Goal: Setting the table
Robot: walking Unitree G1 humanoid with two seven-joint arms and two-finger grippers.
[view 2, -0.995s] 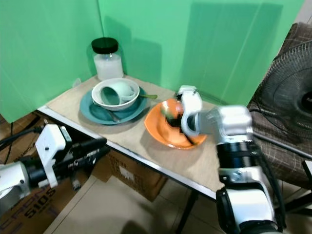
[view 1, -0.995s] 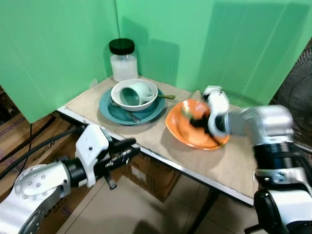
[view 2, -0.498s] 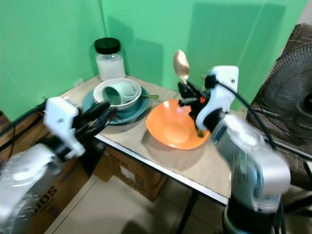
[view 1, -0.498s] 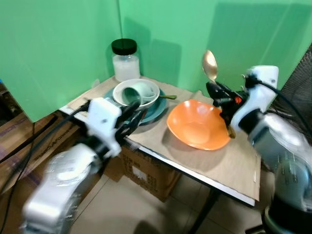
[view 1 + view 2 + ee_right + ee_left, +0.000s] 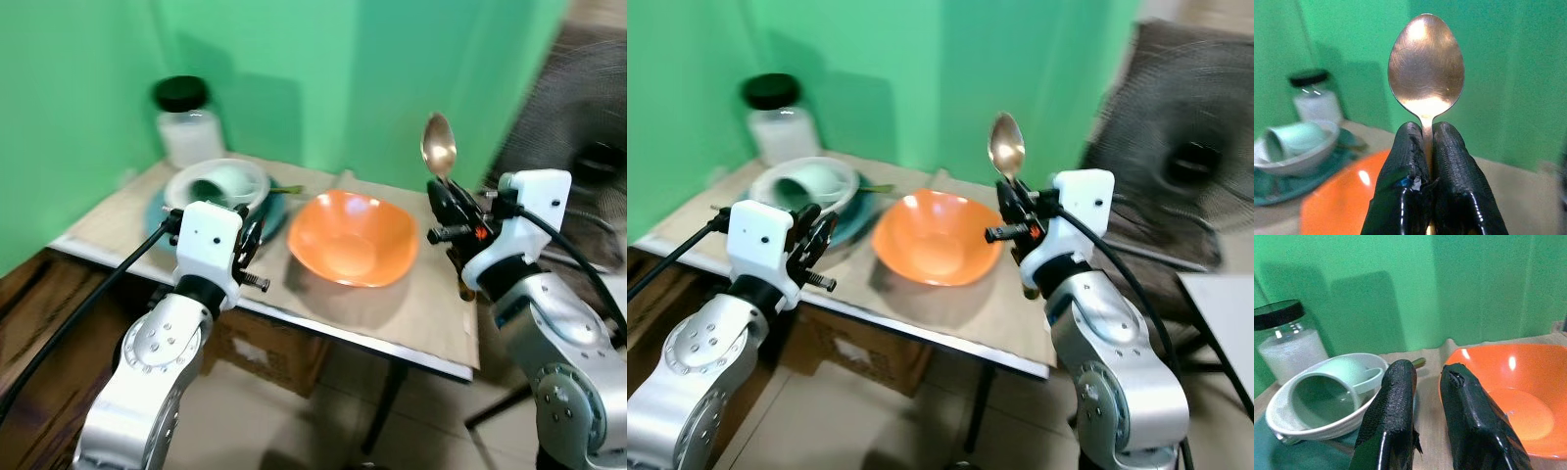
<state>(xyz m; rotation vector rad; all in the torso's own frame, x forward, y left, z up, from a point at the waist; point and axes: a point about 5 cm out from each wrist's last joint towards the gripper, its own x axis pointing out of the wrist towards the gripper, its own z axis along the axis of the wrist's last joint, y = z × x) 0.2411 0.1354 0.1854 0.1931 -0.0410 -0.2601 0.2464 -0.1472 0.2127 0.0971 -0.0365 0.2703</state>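
Nearest, the left gripper [image 5: 1422, 382] hovers at the table's [image 5: 431, 318] front edge, its fingers slightly apart, apparently empty. The right gripper [image 5: 1422, 142] clamps a spoon [image 5: 438, 149] upright, bowl end up, right of the orange bowl [image 5: 353, 238]. Farther back: mug [image 5: 1332, 387], jar [image 5: 188, 125].

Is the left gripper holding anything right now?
No, the left gripper is open with nothing between its fingers, hovering between the white bowl and the orange bowl.
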